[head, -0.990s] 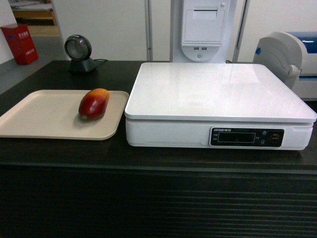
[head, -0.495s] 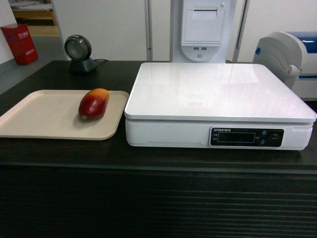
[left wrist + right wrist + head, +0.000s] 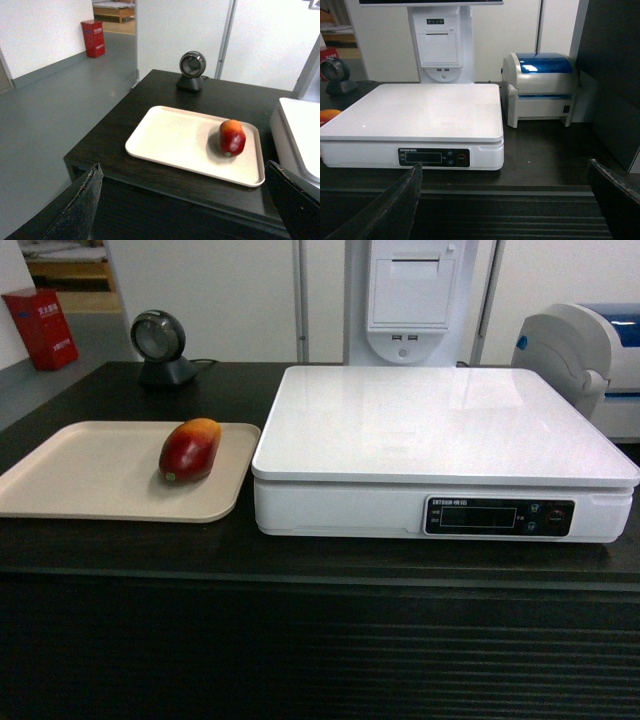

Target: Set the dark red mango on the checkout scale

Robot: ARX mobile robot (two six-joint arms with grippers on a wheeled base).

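Nothing has moved since the earlier frames: the mango, the tray and the scale lie exactly as they did a second ago.

The bench (image 3: 120,550), the checkout counter, is dark black-brown with a matte top and a horizontally ribbed front panel. On its right part sits the scale (image 3: 440,430), a large white square unit with a smooth, glossy flat top, rounded corners and a black display strip with buttons on its front. To the left, its corner just beside the scale, lies a flat beige tray (image 3: 70,475) with a low raised rim and rounded corners. Behind the scale stands a white receipt printer column (image 3: 440,45), and to its right a grey-white label printer (image 3: 540,87) with a blue translucent lid. A round black barcode scanner (image 3: 160,348) stands at the back left.

The dark red mango (image 3: 188,450) lies on its side on the tray's right part, near the scale: glossy, oblong, deep red shading to orange-yellow at its far end, with a small pale spot at its near end.

The left gripper (image 3: 185,200) and the right gripper (image 3: 505,200) each show only dark fingers at the frame corners, spread wide, holding and touching nothing.
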